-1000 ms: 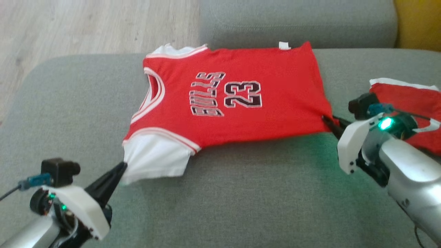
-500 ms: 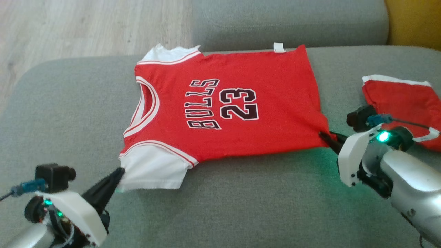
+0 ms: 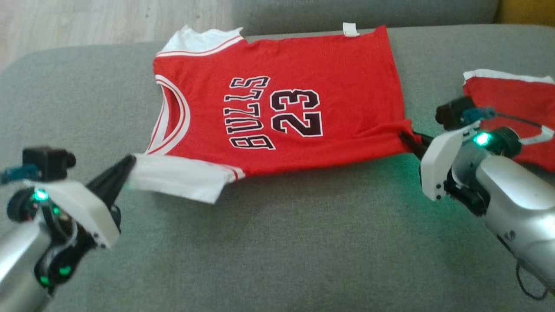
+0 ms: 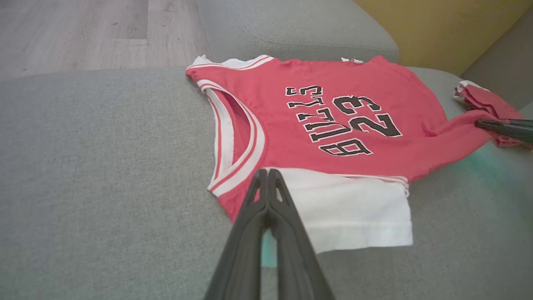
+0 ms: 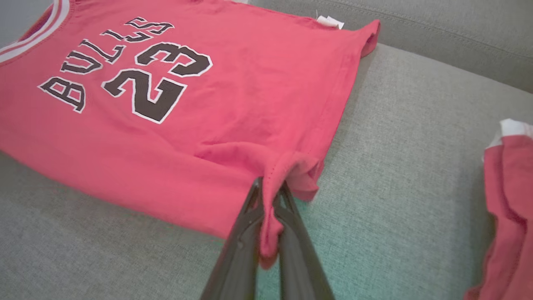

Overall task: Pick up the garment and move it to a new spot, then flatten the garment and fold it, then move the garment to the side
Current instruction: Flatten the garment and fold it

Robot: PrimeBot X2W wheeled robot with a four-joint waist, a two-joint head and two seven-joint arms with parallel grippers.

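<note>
At the near left corner of the grey fabric sofa seat (image 3: 277,242), the left gripper (image 3: 125,167) has its two dark fingers pressed together. They pinch the outer edge of the white short sleeve (image 3: 177,177) of a red basketball jersey with black "BULLS 23" lettering (image 3: 277,104). The sleeve is pulled out towards the seat's left edge and hangs a little above the cushion, with a shadow under it.

The jersey is spread sideways across the middle of the seat, print side up. Its white-trimmed neck opening faces the left edge and its hem faces the right edge. Its far side, with the other white sleeve, lies along the back edge of the seat against the grey backrest cushion (image 3: 368,13). A small white tag (image 3: 350,29) sticks out there near the hem. The near side is raised off the seat between the two grippers.

At the near hem corner, the right gripper (image 3: 403,136) is closed on a bunched fold of red cloth. In the right wrist view the fabric is caught between its fingers and droops below them.

Just beyond this gripper, by the right edge of the seat, lies a second red garment with white trim (image 3: 507,95), apart from the jersey. Pale wooden floor (image 3: 65,21) shows past the back left corner, and a yellow surface (image 3: 524,11) past the back right.
</note>
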